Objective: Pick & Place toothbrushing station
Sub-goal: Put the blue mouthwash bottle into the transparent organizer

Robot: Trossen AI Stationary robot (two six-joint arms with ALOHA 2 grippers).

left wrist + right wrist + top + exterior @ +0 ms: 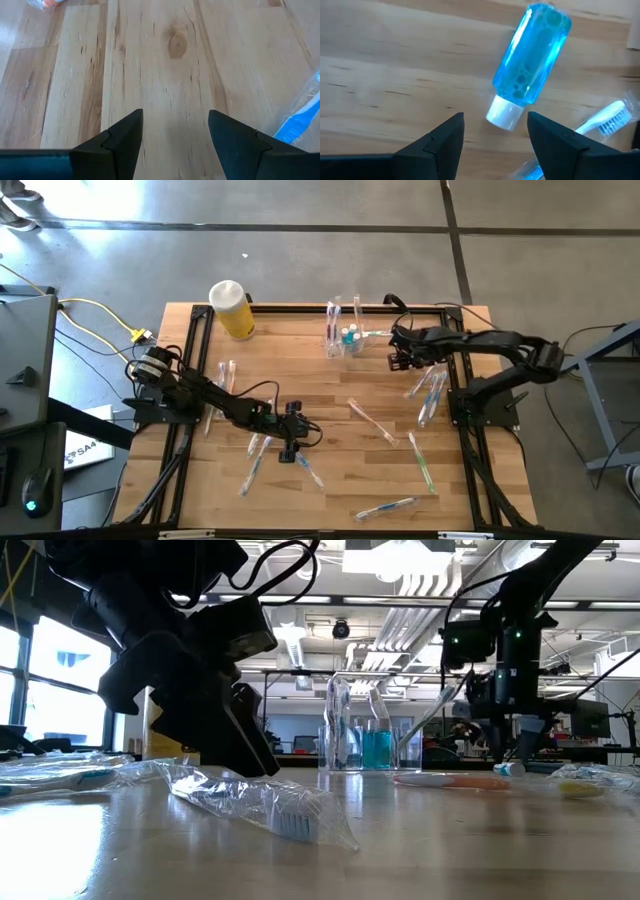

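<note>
One teal tube [530,70] lies just beyond right gripper [495,132] | jaws wide, empty

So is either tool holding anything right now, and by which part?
Nothing is held. The left tool stands open over bare wood. The right tool is open too, and the teal tube lies on the table beyond its tips, untouched.

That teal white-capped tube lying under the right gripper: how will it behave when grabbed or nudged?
The tube lies on its side on the table and looks round, so a nudge would probably roll it. Its glossy clear wall may slip between the right gripper's open fingers. Liquid with bubbles shows inside, so it is likely a bit heavy for its size.
</note>
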